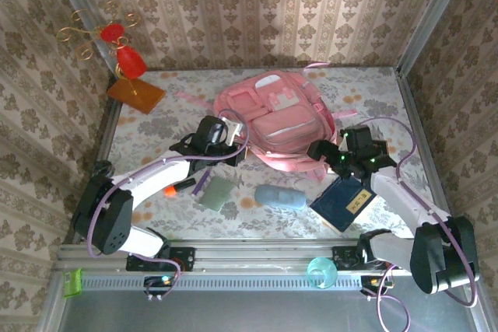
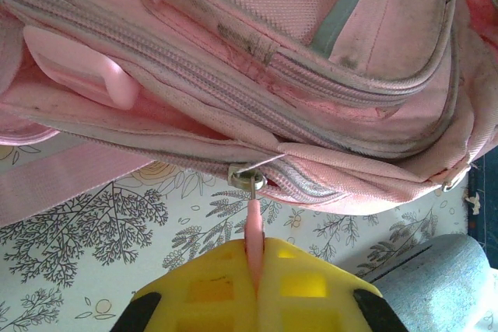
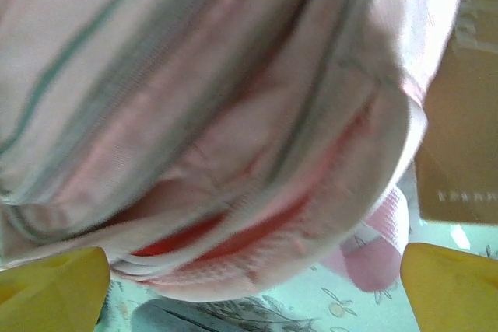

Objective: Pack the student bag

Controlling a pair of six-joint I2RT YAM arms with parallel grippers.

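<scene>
Left gripper (image 2: 255,260) is pinching the pink zipper pull (image 2: 254,227) of the student bag (image 1: 276,114), its yellow fingers (image 2: 204,289) pressing together around the tab. In the left wrist view the bag is lying directly ahead of these fingers, with the pull hanging from a metal slider (image 2: 247,179) on the bag's near edge. In the top view the bag is resting flat on the floral table (image 1: 366,91) with its front pockets facing up. The left gripper is meeting the bag's near-left edge, and the right gripper (image 1: 327,153) is sitting at the bag's near-right corner. The right gripper's fingers (image 3: 50,289) are standing wide apart, gripping nothing, with blurred pink fabric of the bag lying close ahead of them. A blue-grey pouch (image 1: 280,197) and a navy book (image 1: 342,201) are lying on the bag's near side, apart from it.
</scene>
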